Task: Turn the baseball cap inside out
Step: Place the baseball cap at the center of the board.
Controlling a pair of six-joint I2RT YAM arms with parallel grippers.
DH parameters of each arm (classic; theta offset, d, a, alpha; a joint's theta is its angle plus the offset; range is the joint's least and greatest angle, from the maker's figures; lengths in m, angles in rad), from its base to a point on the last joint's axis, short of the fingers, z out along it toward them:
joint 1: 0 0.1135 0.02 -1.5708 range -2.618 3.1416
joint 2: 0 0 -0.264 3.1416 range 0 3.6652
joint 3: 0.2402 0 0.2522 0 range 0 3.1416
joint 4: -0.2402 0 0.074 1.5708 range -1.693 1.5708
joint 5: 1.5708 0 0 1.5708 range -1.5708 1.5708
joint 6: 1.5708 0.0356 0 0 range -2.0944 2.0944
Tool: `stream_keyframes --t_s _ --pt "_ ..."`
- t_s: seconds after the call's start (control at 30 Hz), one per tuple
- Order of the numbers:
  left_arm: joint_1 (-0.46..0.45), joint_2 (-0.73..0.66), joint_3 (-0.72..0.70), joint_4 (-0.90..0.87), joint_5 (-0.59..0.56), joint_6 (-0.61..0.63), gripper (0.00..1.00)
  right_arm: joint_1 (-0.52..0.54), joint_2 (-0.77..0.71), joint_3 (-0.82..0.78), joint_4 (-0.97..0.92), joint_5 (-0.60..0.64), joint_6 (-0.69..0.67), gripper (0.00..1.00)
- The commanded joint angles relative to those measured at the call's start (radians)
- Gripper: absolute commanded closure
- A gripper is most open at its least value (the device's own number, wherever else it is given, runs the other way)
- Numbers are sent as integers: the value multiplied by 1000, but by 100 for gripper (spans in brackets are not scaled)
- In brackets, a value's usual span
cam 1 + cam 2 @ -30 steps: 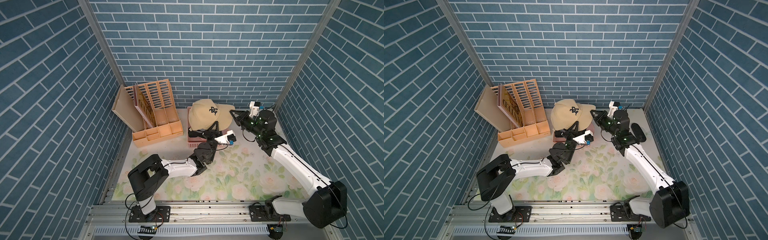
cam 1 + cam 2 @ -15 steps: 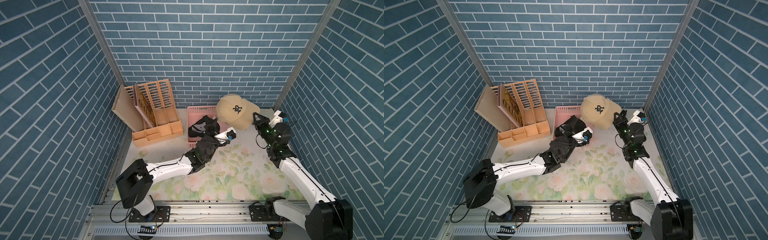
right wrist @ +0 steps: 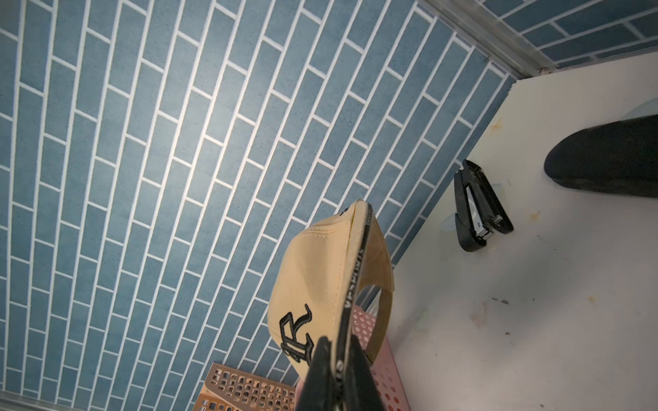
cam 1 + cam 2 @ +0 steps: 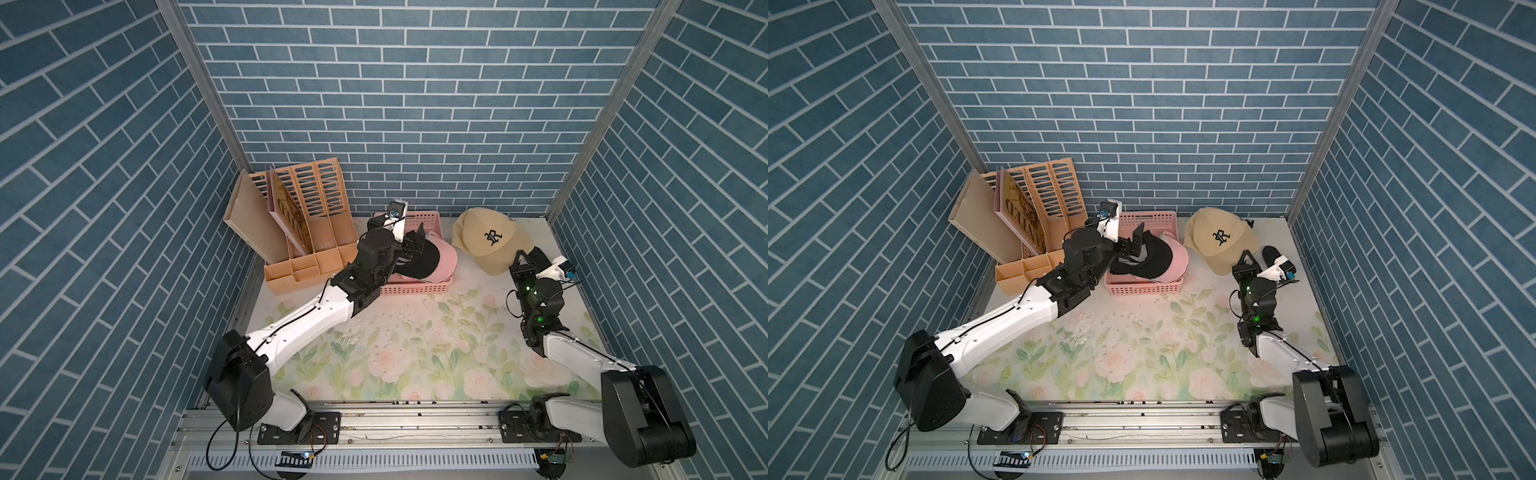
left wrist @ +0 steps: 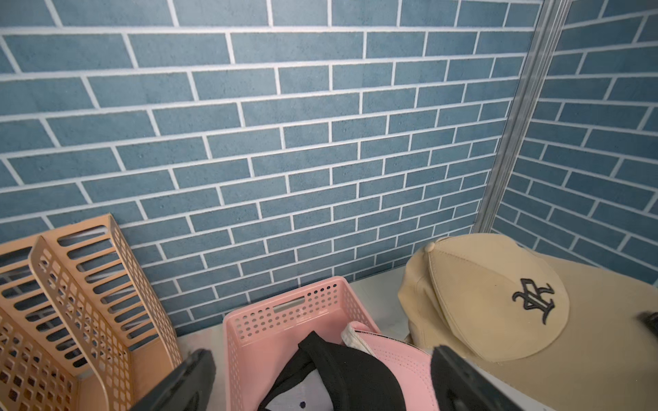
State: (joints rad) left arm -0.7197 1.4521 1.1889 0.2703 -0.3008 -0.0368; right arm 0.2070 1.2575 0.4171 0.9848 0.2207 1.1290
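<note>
Table (image 4: 415, 345) carries a tan file rack (image 4: 307, 216) at the back left and a pink basket (image 4: 415, 287) mid-back with black and pink caps inside. Tan baseball cap (image 4: 490, 239) sits at the back right, just beside the basket, tilted; whether it touches the table is unclear. Its crown is domed outward with the logo on the outside, so by my read no turning is done and the whole push-through is left. Right gripper (image 3: 334, 348) is clenched on the cap's black-lined edge. Left gripper (image 4: 417, 245) is spread wide above the basket, holding nothing. Black stapler (image 3: 480, 210) lies near the back wall.
</note>
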Motion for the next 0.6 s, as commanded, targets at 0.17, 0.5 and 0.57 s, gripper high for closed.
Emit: stream_keyframes --t_s 0.17,0.5,0.57 --pt "30 -46 -88 -34 -5 -104 1 -19 159 28 274 26 2 100" --pt "44 -71 -111 -36 -12 -107 1 -30 403 121 445 -15 76 100" --pt "45 -76 -120 -36 -22 -107 1 -30 434 139 472 -21 97 100"
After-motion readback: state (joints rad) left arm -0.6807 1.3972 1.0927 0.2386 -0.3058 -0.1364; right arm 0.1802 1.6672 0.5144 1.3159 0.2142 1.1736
